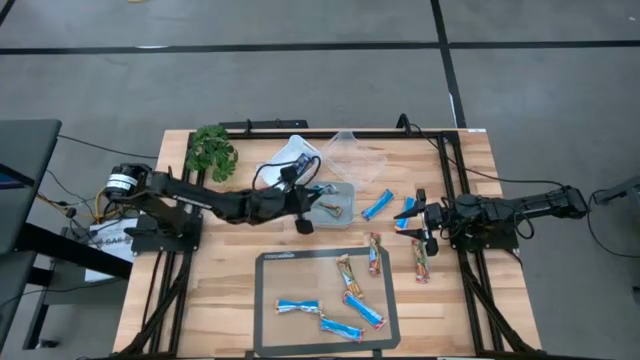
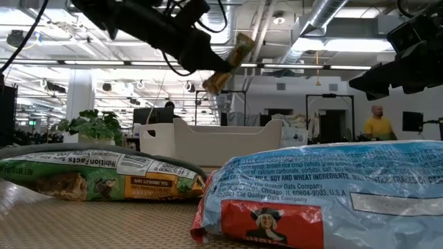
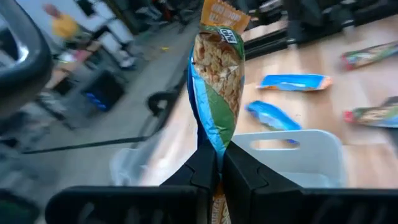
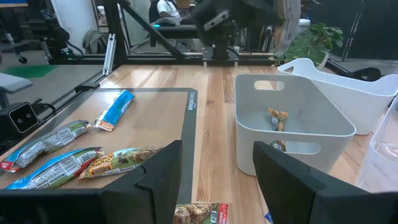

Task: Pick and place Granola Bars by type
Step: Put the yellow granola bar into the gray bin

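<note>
My left gripper point(image 1: 305, 205) is shut on a tan-and-green granola bar point(image 3: 217, 87), held high over the left end of a white tub point(image 1: 340, 190); it also shows in the low view point(image 2: 225, 66). Another tan bar point(image 4: 278, 118) lies in that tub. My right gripper point(image 4: 214, 180) is open and empty near the table's right edge point(image 1: 420, 225). Blue bars point(image 1: 377, 205) and tan bars point(image 1: 375, 255) lie on the wood between the arms. Several more bars point(image 1: 340, 327) lie on the dark mat point(image 1: 270, 330). My left gripper pinches the bar near its middle between its two fingers. The bar sticks out on both sides of the fingers. In the low view the bar hangs tilted, clear of the tub and table.
A second white tub point(image 1: 290, 155) and a clear tub point(image 1: 352, 150) stand at the far edge, with a green plant point(image 1: 212, 152) at the far left. A tan bar point(image 1: 420, 260) lies close to my right gripper. People show in the room behind.
</note>
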